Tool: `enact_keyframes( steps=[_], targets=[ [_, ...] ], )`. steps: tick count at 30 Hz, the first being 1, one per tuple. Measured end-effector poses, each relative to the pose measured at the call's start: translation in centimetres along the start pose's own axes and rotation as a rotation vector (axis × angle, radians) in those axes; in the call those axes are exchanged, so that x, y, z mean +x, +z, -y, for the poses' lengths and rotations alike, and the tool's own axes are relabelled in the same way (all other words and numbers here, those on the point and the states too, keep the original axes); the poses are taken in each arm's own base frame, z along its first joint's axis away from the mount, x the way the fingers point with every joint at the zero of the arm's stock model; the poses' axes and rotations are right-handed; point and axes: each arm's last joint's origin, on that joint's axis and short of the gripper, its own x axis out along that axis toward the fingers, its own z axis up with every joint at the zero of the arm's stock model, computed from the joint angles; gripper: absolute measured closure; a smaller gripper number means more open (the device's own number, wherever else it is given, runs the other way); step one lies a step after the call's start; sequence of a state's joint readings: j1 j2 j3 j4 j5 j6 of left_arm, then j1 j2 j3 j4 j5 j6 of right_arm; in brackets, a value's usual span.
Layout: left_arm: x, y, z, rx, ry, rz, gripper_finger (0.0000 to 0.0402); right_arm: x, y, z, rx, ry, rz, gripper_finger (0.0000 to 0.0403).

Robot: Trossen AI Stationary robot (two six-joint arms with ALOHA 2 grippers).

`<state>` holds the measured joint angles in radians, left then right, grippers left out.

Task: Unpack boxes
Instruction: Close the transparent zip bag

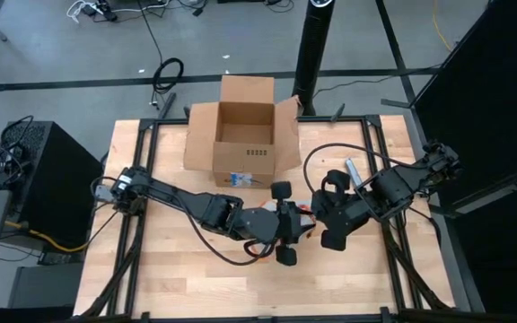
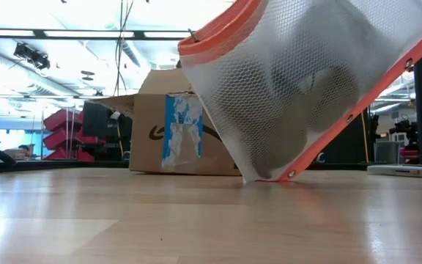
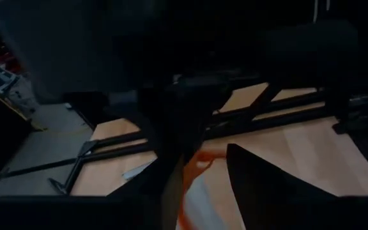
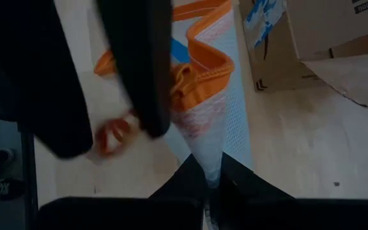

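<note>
The wooden table (image 1: 178,287) fills the middle and lower part of the high view, framed by dark rails. At its upper centre stands the brown corrugated cardboard box (image 1: 240,135), flaps spread open and its inside bare as far as can be seen, a white-and-blue label (image 1: 245,178) on the side facing the arms. In the low view the same box (image 2: 174,136) sits left of centre behind the pouch, label (image 2: 182,136) toward the camera.

The left arm (image 1: 178,202) reaches from the left edge toward centre frame; the right arm (image 1: 402,184) comes in from the right edge. Their tools meet just below the box.

A mesh pouch with orange edging (image 2: 306,88) dominates the upper right of the low view, tilted, one corner touching the tabletop.

The right gripper (image 4: 213,185), at bottom centre of its wrist view, is clamped on a corner of the pouch (image 4: 206,115).

The left gripper (image 1: 285,235) lies at centre frame beside the pouch's orange edge (image 3: 193,166); its fingers are partly apart.
</note>
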<state>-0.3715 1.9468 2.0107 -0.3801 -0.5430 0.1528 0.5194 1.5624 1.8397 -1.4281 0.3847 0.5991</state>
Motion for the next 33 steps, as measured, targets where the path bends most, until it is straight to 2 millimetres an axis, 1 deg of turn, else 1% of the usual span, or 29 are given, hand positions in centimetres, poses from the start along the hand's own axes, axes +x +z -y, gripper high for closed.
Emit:
enact_keyframes(
  steps=[15,17,20,27,29,33],
  targets=[
    [-0.5,0.1,-0.3,-0.048,0.106,-0.065,0.0374,0.0,-0.1,-0.1,0.03,0.019,-0.014,0.0403],
    [-0.9,0.3,-0.5,-0.115,0.135,-0.081,0.0365,0.0,-0.1,-0.1,0.031,0.021,-0.015,0.0403],
    [-1.5,0.3,-0.7,-0.213,0.135,-0.123,0.0344,0.0,-0.1,-0.1,0.03,0.022,-0.016,0.0403],
    [-1.7,0.3,-0.3,-0.451,0.038,-0.139,0.0269,0.0,-0.1,-0.1,0.03,0.021,-0.015,0.0403],
    [-1.5,0.2,-0.3,-0.489,0.029,-0.147,0.0248,0.0,-0.1,-0.1,0.031,0.021,-0.015,0.0403],
    [-1.1,-0.2,-0.5,-0.468,0.033,-0.155,0.0238,0.0,-0.1,-0.1,0.032,0.022,-0.013,0.0403]
  ],
)
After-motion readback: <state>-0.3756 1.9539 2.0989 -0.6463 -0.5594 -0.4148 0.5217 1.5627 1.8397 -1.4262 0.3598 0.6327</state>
